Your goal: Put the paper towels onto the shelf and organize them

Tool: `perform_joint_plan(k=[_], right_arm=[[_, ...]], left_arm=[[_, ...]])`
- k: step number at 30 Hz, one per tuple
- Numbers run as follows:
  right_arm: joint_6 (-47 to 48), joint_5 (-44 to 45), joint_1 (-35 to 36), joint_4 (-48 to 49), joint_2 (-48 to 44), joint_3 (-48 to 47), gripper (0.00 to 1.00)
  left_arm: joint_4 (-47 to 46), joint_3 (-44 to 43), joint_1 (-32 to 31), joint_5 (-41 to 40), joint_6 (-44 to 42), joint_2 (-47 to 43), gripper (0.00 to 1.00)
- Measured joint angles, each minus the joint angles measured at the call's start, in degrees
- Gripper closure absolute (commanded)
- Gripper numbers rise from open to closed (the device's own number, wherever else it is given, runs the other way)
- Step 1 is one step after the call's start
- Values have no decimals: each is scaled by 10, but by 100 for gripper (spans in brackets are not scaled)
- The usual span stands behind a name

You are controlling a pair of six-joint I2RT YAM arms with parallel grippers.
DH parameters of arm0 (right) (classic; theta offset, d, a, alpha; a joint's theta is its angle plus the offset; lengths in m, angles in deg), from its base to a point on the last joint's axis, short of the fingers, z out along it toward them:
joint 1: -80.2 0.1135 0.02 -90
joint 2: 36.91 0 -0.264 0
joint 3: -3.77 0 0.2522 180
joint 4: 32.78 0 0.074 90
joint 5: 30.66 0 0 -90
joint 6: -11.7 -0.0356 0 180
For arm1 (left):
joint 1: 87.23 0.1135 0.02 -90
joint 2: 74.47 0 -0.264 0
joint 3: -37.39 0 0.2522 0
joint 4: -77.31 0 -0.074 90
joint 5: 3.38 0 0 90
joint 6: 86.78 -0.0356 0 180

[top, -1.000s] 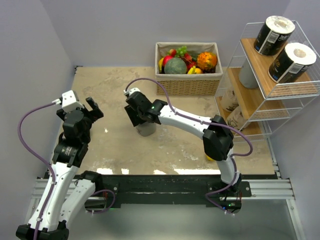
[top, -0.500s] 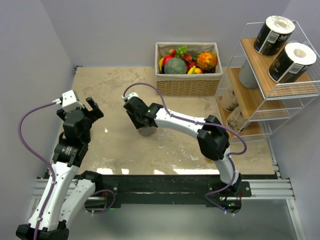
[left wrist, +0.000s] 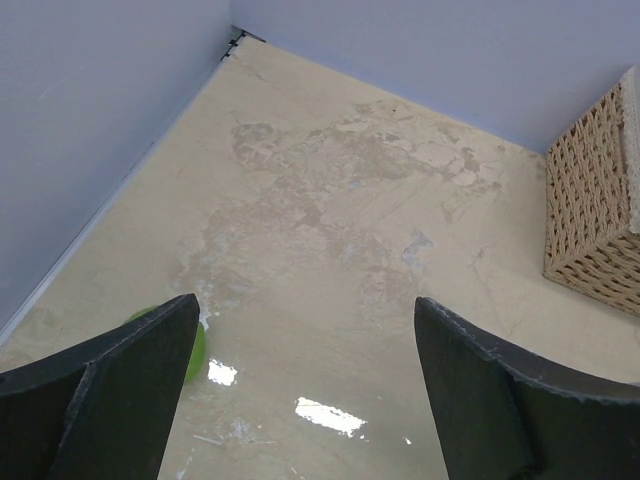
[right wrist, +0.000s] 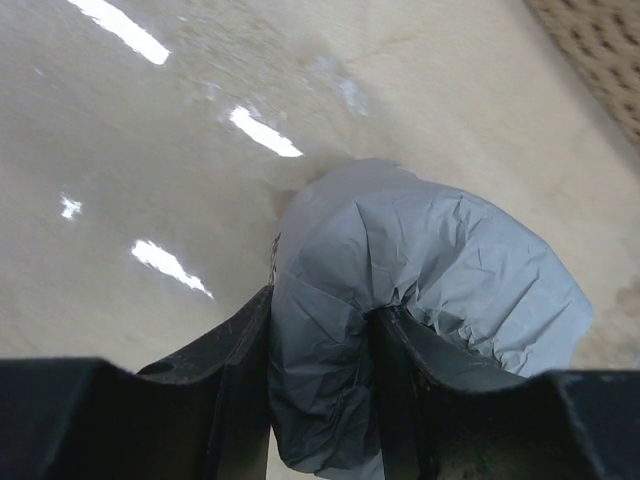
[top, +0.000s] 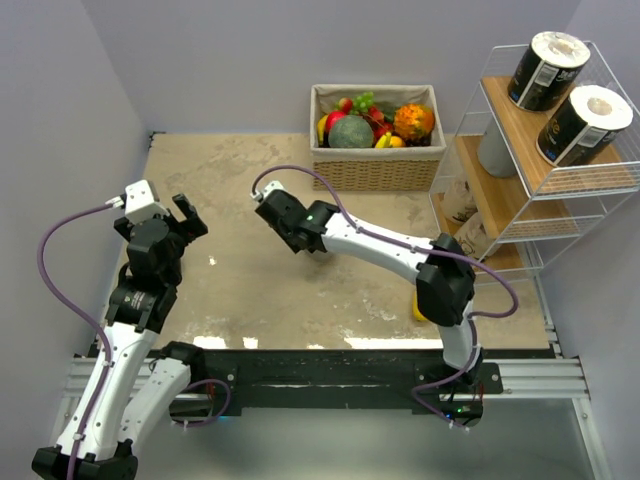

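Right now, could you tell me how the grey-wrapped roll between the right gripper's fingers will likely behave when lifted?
Probably soft: the grey roll dents and creases where the right gripper pinches it. Its rounded side suggests it could roll if set down sideways.

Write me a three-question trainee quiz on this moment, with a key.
1. True or false: the left gripper holds a roll.
2. How many black rolls sit on the top board of the shelf?
3. The right gripper is closed on: A) a grey roll, B) a cup, C) nothing.
Key: 1 false, it is open and empty; 2 two; 3 A.
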Motion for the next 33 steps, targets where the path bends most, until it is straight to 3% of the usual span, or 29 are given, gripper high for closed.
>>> perform_joint_plan(k=[11, 23, 33], right_arm=[[76, 142, -19, -130, -177, -21, 65], [123, 219, -162, -192, -270, -37, 64], [162, 221, -244, -188, -327, -19, 63]], left_arm=[[0, 0, 0, 0, 0, 0, 6], [0, 0, -4, 0, 0, 0, 6], [0, 0, -7, 0, 0, 0, 6]])
